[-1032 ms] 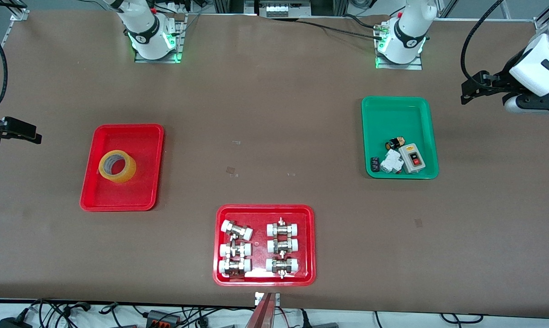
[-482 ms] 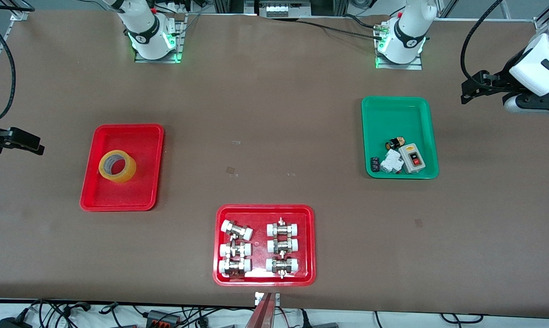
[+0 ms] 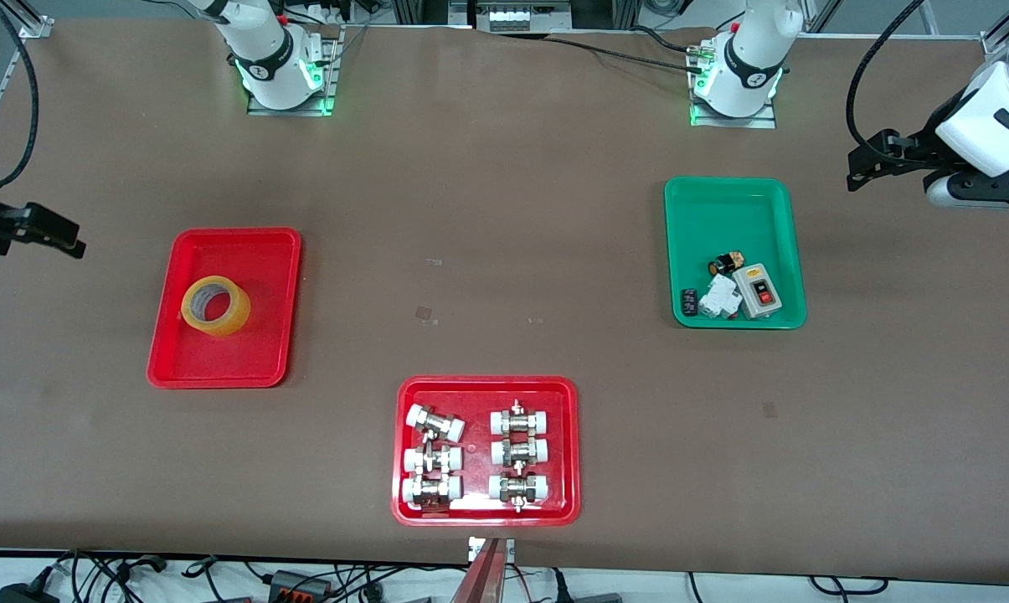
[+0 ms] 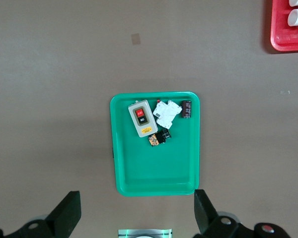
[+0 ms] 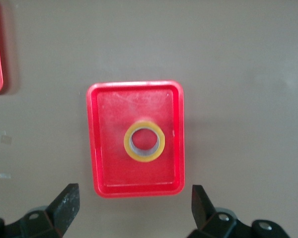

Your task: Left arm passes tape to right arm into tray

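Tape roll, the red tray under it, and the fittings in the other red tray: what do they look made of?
Tape roll: translucent yellowish plastic film wound on a pale core, likely cardboard.
Red tray: looks like moulded plastic, glossy, with highlights along its rounded rim.
Fittings: shiny metal bodies, seemingly brass or steel, with matte white ends, probably plastic.

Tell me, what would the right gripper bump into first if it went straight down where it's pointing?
Probably the tape. The right gripper, open and empty, looks down on the red tray with the roll lying in it. Its aim seems near the tray's edge, so it might meet the tray instead.
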Action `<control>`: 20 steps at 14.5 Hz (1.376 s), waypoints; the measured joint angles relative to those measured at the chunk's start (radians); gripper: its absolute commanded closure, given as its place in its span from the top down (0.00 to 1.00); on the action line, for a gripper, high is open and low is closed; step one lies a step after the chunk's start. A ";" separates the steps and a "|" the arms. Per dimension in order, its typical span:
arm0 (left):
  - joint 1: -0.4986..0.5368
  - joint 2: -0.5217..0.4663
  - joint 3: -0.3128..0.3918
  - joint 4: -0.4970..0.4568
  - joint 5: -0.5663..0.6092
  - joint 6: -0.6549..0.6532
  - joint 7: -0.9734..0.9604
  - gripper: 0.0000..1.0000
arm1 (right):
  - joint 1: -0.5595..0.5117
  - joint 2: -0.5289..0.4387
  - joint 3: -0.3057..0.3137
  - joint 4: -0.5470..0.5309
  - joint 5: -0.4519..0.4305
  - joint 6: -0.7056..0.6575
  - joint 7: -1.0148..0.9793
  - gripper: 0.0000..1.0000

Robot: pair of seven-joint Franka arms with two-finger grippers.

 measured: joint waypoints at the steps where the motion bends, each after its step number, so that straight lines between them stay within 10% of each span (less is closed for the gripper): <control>1: 0.000 0.000 0.000 0.000 0.000 0.000 0.000 1.00 | 0.000 -0.024 0.001 -0.034 0.000 0.002 0.000 1.00; 20: 0.000 0.000 0.000 0.000 0.000 0.000 0.000 1.00 | -0.001 -0.087 0.003 -0.141 0.032 0.054 0.000 1.00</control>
